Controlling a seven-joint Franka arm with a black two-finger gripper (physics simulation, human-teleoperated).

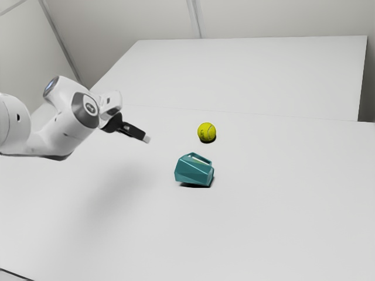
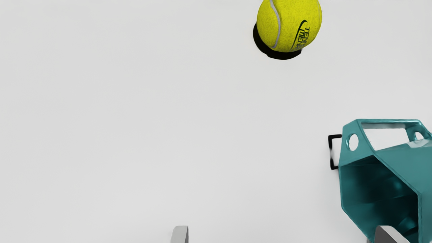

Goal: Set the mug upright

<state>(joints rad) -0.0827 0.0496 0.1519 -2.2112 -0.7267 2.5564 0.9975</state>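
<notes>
Yellow tennis ball (image 2: 290, 23) with dark printed letters: "TENN", and beside them what looks like "MENA".

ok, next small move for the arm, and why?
I'd shift sideways toward the mug before lowering, until it lines up between the jaws. It lies on its side; in the wrist view the open jaws span table, with one jaw overlapping the mug, so going straight down might knock it.
</notes>
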